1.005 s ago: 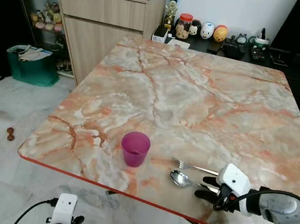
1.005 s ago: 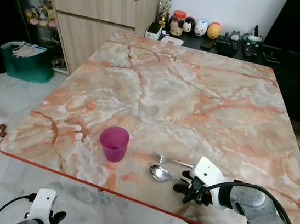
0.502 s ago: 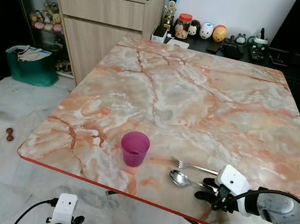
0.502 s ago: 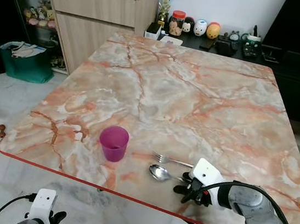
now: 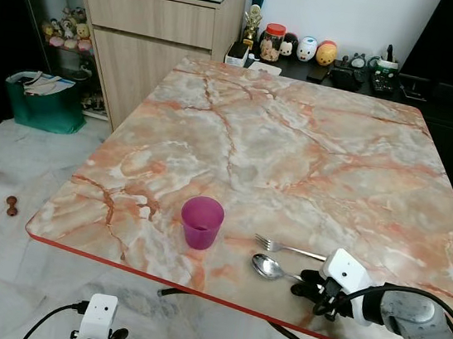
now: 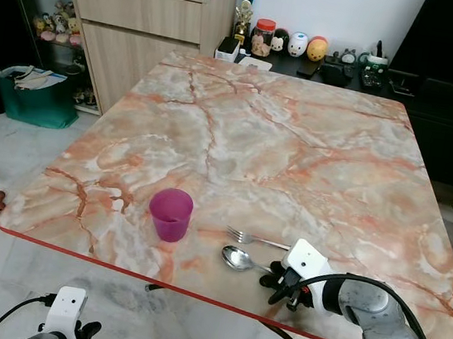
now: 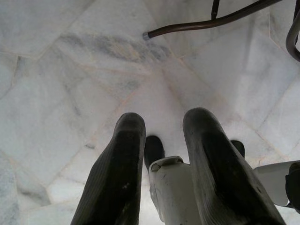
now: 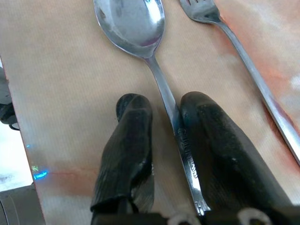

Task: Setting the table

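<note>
Marble tabletop [image 5: 295, 153] spreads wide before us. Near its red front edge, our right gripper [image 8: 161, 126] sits with fingers parted around the spoon [image 8: 136, 28] handle, one finger touching it. Just beside lies the fork [image 5: 287, 248]; the purple cup [image 5: 201, 222] stands apart leftward.

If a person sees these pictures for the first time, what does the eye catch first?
First the large orange-veined marble table, then the purple cup standing near its front edge. Beside the cup, toward the robot's right, lie a fork and a spoon; the right gripper rests on the table with the spoon's handle between its open fingers.
</note>
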Robot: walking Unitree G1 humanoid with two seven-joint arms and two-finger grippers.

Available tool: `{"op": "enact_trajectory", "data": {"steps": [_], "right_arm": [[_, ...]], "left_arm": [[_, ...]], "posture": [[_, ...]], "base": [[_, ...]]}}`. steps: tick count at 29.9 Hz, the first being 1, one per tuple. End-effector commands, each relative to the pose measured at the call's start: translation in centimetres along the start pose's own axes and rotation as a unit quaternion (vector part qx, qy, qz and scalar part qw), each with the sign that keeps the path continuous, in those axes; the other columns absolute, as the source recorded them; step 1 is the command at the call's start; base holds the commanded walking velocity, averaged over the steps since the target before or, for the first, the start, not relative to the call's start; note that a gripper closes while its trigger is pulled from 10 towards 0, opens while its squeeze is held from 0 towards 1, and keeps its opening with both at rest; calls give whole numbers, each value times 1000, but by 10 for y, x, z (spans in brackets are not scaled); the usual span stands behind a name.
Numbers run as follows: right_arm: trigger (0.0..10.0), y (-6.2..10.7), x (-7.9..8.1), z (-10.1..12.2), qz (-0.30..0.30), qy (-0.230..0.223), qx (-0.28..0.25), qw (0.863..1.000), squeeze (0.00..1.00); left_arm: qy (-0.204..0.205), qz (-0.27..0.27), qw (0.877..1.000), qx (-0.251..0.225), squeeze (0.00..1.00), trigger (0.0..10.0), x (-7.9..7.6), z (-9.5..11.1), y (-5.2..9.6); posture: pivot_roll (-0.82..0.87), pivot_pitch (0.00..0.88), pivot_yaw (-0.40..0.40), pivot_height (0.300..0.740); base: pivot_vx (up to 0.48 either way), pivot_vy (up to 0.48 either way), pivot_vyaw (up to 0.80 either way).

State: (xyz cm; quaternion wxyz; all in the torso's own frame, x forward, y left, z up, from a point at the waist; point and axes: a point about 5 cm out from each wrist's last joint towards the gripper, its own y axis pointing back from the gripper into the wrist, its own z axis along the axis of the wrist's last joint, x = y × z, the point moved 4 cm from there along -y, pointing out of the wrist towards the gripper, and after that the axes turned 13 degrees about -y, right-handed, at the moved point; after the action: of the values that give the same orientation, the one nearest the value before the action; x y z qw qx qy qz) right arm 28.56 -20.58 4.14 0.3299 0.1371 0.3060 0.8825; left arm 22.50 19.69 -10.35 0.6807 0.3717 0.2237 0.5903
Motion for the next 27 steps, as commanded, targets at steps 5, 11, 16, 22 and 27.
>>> {"op": "enact_trajectory", "data": {"steps": [5,11,16,22,27], "right_arm": [[0,-2,-4,-9,-15,-10,18,1000,0],[0,-5,0,-7,-7,-5,16,1000,0],[0,-9,4,-3,2,-3,7,1000,0],[0,-13,11,3,17,-1,-7,1000,0],[10000,-12,32,10,71,-3,-29,997,0]], "left_arm": [[-3,-5,1000,5,0,10000,-3,-2,0],[-2,-6,1000,5,0,10000,-3,-2,0],[-3,-6,1000,5,0,10000,-3,-1,0],[-5,-7,1000,5,0,10000,-3,-1,0],[-5,-9,1000,6,0,10000,-5,-1,-1]], "posture": [[47,0,-4,740],[51,0,-6,740],[53,0,-5,740],[53,0,-4,740],[46,0,0,740]], "base": [[0,0,0],[0,0,0],[0,0,0],[0,0,0],[0,0,0]]}}
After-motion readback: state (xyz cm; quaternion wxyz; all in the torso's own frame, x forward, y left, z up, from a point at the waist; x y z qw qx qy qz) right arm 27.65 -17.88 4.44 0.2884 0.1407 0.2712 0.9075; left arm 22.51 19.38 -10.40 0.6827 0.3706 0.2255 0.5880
